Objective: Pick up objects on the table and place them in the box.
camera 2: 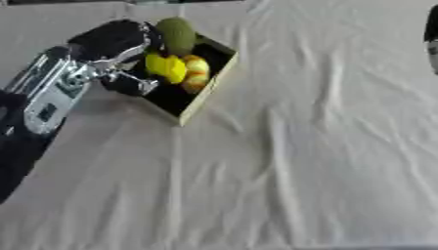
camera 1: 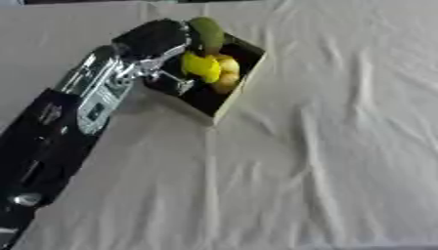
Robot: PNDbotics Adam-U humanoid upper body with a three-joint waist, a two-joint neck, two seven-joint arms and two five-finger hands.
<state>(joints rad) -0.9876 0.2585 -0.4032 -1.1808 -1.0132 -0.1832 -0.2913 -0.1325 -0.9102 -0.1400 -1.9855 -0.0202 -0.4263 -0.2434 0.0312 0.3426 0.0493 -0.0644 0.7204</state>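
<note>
An open box [camera 1: 229, 100] with a dark inside and light walls stands on the white cloth at the upper left. In it lies a yellow-orange object [camera 1: 228, 74]. A green oval object [camera 1: 207, 33] stands out above the box's far end, right against my left hand [camera 1: 154, 39]. The hand hangs over the box's left side, and its black and silver arm reaches in from the lower left. The hand holds a yellow object over the box. My right hand does not show as such.
A wrinkled white cloth [camera 1: 325, 146] covers the whole table. A dark sliver [camera 2: 432, 34] shows at the upper right edge of the right eye view; I cannot make it out.
</note>
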